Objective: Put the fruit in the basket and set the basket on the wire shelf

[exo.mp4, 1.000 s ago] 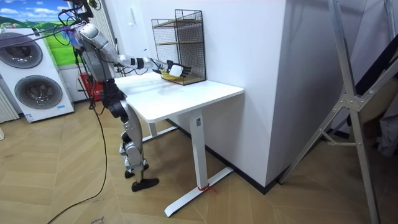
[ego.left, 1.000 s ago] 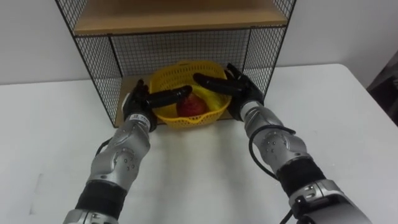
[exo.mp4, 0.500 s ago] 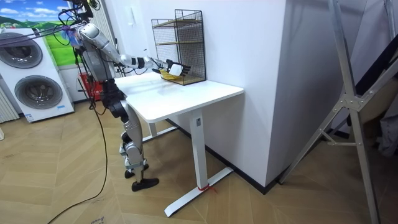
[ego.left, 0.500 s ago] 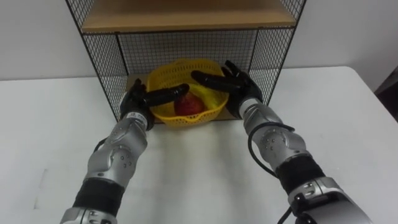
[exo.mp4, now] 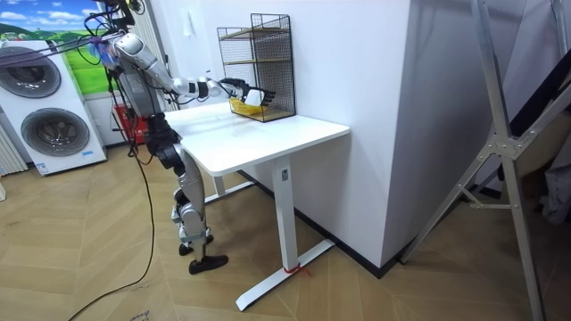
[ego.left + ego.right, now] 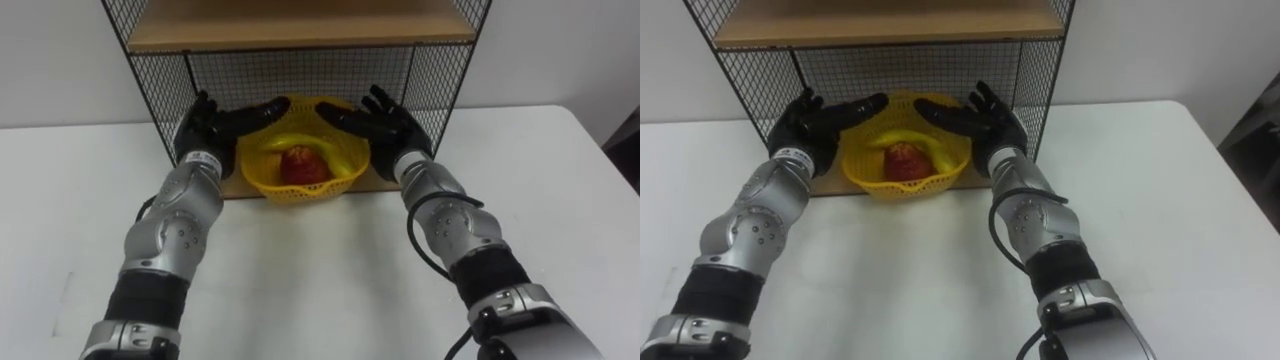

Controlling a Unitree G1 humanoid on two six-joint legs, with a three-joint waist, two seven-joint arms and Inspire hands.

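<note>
I am watching the yellow basket (image 6: 300, 188) sitting on the bottom board of the wire shelf (image 6: 425, 70), under its upper wooden board (image 6: 300, 25). A red fruit (image 6: 300, 164) and a banana (image 6: 282, 143) are lying inside it. My left robot hand (image 6: 205, 130) is hovering at the basket's left side with its fingers spread and straight, holding nothing. My right robot hand (image 6: 392, 128) is doing the same at the basket's right side, fingers splayed and empty. Both sets of fingers are reaching in over the rim, and I cannot tell whether they are touching it. In the room view the robot is standing upright at the edge of the white desk (image 5: 268, 134), both arms stretching out toward the shelf against the wall.
</note>
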